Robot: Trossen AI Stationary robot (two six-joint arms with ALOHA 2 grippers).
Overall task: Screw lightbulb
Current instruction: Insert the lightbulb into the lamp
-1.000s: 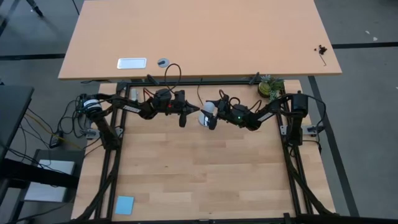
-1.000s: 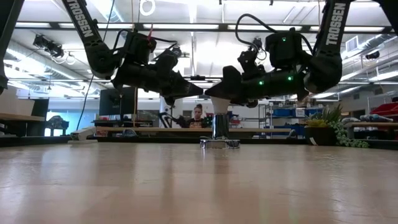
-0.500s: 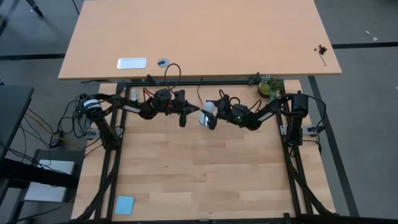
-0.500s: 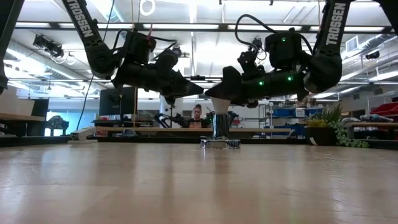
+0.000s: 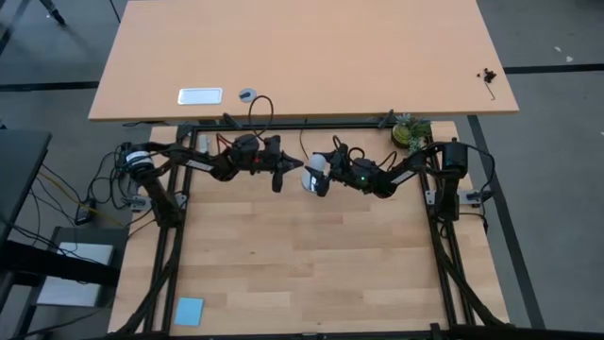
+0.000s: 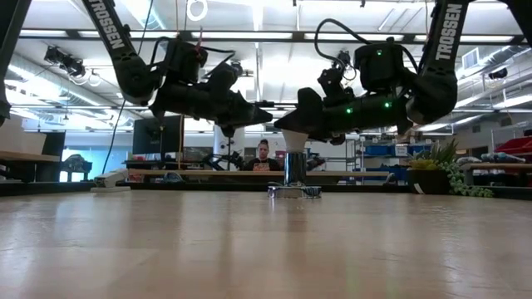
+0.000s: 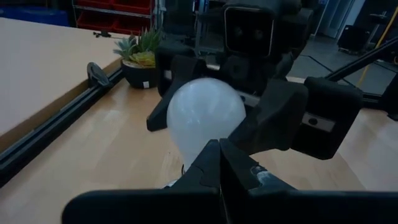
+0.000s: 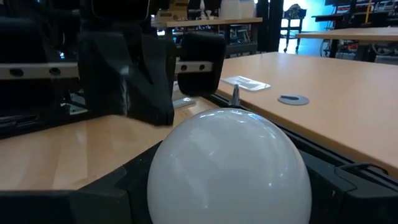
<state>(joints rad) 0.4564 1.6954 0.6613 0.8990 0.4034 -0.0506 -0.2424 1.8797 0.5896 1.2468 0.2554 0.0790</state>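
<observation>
A: What stands at the left?
B: The left gripper point(image 5: 277, 181), fingers pressed together on nothing, just beside the lightbulb point(image 5: 314, 168), at its nine o'clock.

A: And to the right?
B: The right gripper point(image 5: 317, 176) clasps the lightbulb's white globe (upright over the silver socket point(image 6: 293, 191) on the table point(image 5: 311, 264)).

Near the table's point(image 5: 311, 274) back edge, the lightbulb point(image 5: 312, 169) is boxed in by the right gripper point(image 5: 317, 178) around it and the shut left gripper point(image 5: 277, 181) just beside. Toward the front edge the wood lies free; only a blue card point(image 5: 189, 310) occupies the front-left corner.
</observation>
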